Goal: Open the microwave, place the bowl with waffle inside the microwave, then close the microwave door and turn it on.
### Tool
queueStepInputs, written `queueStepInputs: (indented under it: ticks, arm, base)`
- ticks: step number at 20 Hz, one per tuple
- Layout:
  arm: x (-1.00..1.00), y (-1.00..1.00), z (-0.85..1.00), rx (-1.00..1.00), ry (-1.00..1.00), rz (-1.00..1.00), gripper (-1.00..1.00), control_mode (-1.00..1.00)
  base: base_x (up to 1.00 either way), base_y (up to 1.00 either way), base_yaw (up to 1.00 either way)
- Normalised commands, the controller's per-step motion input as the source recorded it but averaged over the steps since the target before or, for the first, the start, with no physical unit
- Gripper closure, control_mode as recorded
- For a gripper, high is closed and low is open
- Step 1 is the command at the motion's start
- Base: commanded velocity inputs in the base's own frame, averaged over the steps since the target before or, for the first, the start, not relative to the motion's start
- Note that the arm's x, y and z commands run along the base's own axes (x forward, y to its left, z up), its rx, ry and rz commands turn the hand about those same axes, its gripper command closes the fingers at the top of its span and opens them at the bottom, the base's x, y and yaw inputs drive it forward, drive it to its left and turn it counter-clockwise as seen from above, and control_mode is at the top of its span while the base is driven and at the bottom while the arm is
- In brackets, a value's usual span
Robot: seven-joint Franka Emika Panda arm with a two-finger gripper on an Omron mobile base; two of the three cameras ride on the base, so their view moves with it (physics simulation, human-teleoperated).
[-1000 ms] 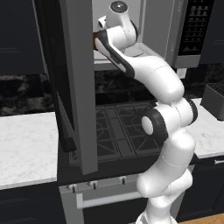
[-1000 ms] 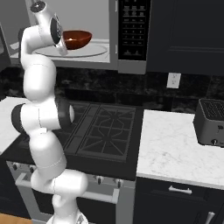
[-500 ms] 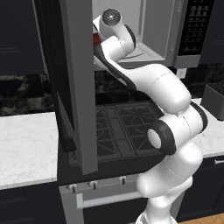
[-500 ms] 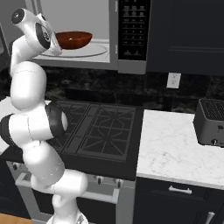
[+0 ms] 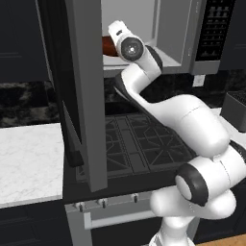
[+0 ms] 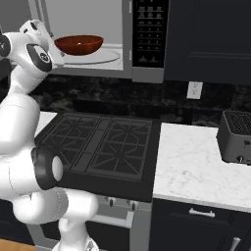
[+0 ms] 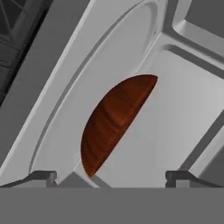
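Observation:
The microwave (image 6: 147, 68) stands open, and the reddish-brown bowl (image 6: 78, 44) rests on the round turntable (image 6: 105, 56) inside its light grey interior. In the left base view the bowl (image 5: 108, 45) peeks out behind my wrist. The waffle is hidden inside the bowl. The microwave door (image 5: 84, 86) is swung wide out to the left, dark handle (image 5: 72, 134) at its outer edge. My gripper (image 7: 111, 177) is open with nothing between its fingertips (image 7: 41, 177), a short way back from the bowl (image 7: 116, 122). My hand (image 6: 41, 32) sits at the opening's left side.
A black gas stove (image 6: 98, 142) lies below the microwave. White marble counters flank it on the left (image 5: 24, 158) and right (image 6: 196, 166). A dark toaster (image 6: 238, 137) stands on the right counter. The button panel (image 6: 149, 29) is on the microwave's right side.
My hand has drawn back from the bowl toward the left side of the opening, and the elbow has dropped back toward my base. The bowl stays on the turntable.

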Motion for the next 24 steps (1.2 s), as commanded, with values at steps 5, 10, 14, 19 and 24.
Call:
queueStepInputs:
  ticks: [5,10,14,19,24]
  arm:
    - [-0.75,-0.29,0.77,0.00,-0.19,0.00,-1.00,-1.00]
    - [-1.00,-0.31,-0.10,-0.05,-0.01,0.00,-1.00,-1.00]
    - [-1.00,-0.29,-0.16,-0.10,0.00,0.00,-1.00,-1.00]
    - [-1.00,-0.30,-0.03,-0.07,0.00,0.00,-1.00,-1.00]
    - [-1.00,-0.33,-0.11,-0.05,0.01,0.00,-1.00,-1.00]
  base:
    - [0.00,0.00,0.00]
    - [0.00,0.00,0.00]
    - [0.00,0.00,0.00]
    - [0.00,0.00,0.00]
    - [0.00,0.00,0.00]
